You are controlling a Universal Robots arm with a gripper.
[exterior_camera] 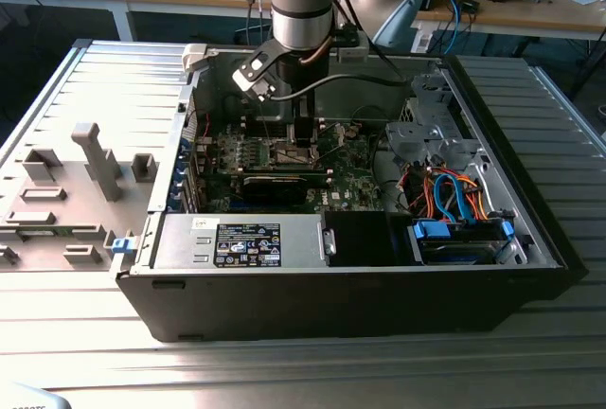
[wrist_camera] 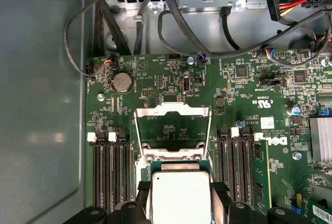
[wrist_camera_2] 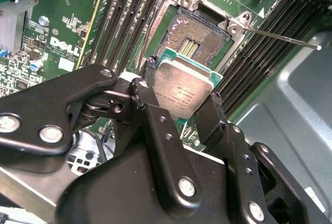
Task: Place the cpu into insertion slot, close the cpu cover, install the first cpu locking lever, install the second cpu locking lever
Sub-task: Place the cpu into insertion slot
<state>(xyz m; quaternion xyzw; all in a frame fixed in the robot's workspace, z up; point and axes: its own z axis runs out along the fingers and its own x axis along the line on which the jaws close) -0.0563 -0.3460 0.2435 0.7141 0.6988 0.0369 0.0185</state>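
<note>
I look down into an open computer case (exterior_camera: 530, 239) lying on its side on a ribbed metal table (exterior_camera: 284, 362). My arm (exterior_camera: 301, 2) reaches in from above, near the case's far wall. Along the near edge sits a grey power supply (exterior_camera: 248, 242) with a black printed sticker and a small white one; the print is too small to make out.

In the first wrist view, the green circuit board (wrist_camera: 244, 94) carries fine white lettering and one white barcode label. Its edge meets the bare grey case wall (wrist_camera: 41, 105), which leaves open room on that side. Black cables (wrist_camera: 197, 37) loop past the board's far edge.

Rows of black memory slots (wrist_camera: 109, 172) flank the socket (wrist_camera_2: 194, 40), whose contacts lie bare. The cpu cover (wrist_camera: 173, 112) stands raised on its hinge. A thin wire lever (wrist_camera_2: 280, 38) juts out over the slots.

The gripper (wrist_camera_2: 181, 81) is clamped on the cpu (wrist_camera_2: 182, 86), its black fingers (wrist_camera_2: 210, 115) pinching two opposite edges. The chip hangs just over the socket's near edge, unseated, with faint engraved text on its silver lid.
</note>
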